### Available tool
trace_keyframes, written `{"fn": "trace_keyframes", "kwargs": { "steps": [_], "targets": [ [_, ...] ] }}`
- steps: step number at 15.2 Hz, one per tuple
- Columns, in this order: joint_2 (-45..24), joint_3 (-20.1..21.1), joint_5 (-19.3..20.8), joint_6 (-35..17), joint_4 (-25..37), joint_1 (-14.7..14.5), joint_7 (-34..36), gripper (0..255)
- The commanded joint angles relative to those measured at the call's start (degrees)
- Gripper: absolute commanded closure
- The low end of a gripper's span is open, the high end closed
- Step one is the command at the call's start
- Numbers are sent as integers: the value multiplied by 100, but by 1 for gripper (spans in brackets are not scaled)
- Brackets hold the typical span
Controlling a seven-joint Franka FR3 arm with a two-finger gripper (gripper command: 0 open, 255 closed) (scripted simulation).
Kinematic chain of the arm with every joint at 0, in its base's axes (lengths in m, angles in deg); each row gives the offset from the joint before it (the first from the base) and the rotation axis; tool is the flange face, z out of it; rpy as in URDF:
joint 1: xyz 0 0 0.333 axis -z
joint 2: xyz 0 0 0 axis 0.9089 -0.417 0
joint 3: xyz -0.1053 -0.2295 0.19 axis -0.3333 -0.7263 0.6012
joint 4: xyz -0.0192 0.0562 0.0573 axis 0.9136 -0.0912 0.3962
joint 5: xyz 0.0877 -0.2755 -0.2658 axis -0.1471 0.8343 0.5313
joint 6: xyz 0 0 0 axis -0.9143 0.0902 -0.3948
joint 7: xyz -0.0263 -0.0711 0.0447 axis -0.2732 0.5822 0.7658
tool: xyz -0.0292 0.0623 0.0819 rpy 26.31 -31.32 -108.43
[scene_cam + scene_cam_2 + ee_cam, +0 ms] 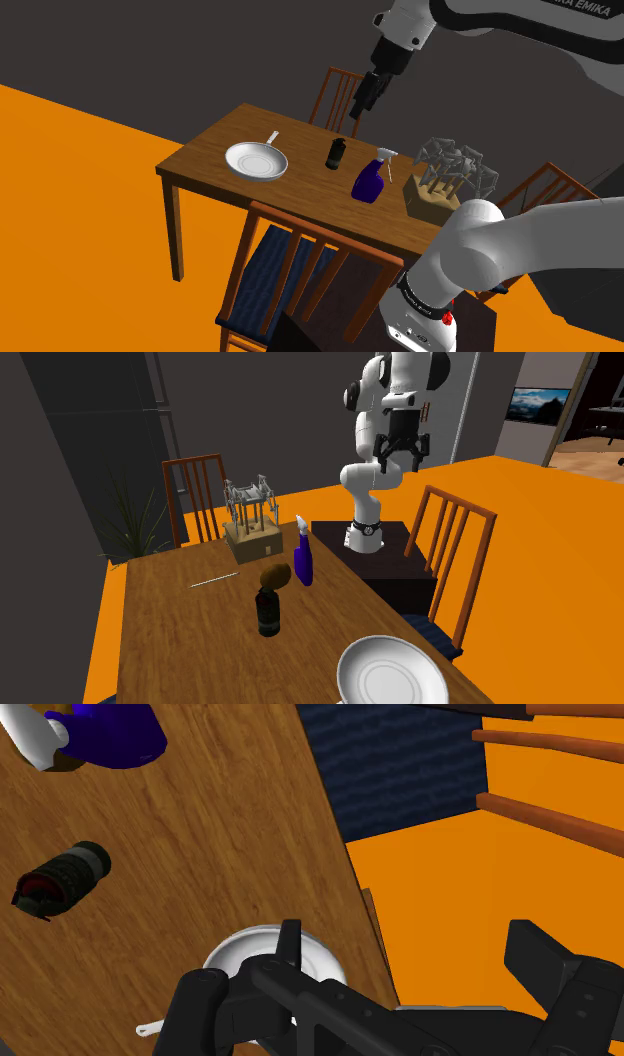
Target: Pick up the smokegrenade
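The dark smokegrenade (pixel 336 153) stands upright on the wooden desk (pixel 215 135), between a white pan (pixel 256 161) and a blue spray bottle (pixel 370 182). The hand (pixel 357 110) hovers well above it, fingers apart, gripping nothing.

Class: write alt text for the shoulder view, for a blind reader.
A black gripper hangs above a wooden table, apart from the dark canister standing upright on it. A white pan, a blue spray bottle and a wooden block share the table.
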Motion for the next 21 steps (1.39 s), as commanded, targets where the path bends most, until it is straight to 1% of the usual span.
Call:
{"fn": "trace_keyframes", "kwargs": {
  "steps": [1, 7, 13, 17, 21],
  "targets": [
    [0, 0, 0, 0, 0, 0, 0, 0],
    [-500, -568, 246, -752, -280, 210, -545, 0],
    [-1233, -1144, 388, -1503, -318, 380, -1098, 0],
    [-1839, -1528, 380, -1978, -207, 459, -1493, 0],
    [-2527, -1900, 252, -2410, 13, 516, -1932, 0]
  ]
}}
